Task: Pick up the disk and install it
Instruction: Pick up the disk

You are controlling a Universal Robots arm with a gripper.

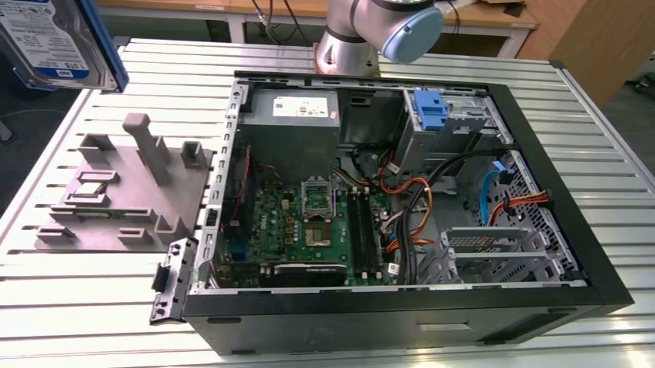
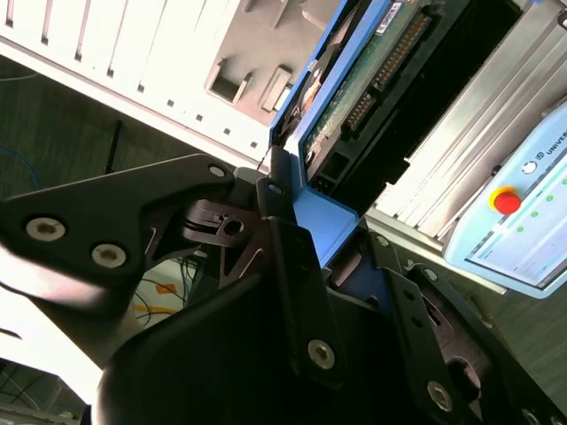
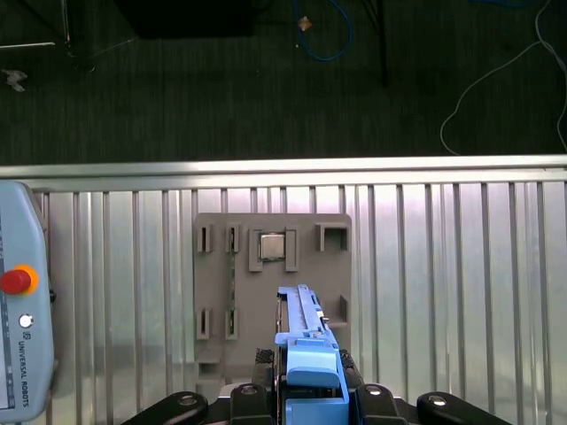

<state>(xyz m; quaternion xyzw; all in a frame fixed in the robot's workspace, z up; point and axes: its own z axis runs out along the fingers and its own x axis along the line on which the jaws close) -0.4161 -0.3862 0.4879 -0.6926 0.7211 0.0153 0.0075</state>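
the claw is clamped on the blue carrier of the disk, which hangs in the air above the grey fixture on the exterior view's left of the tabletop. carrying it likely calls for firm side pressure, level travel and clearance over the computer case wall.

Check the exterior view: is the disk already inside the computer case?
No: the disk hangs at the exterior view's upper left, well outside the open computer case.
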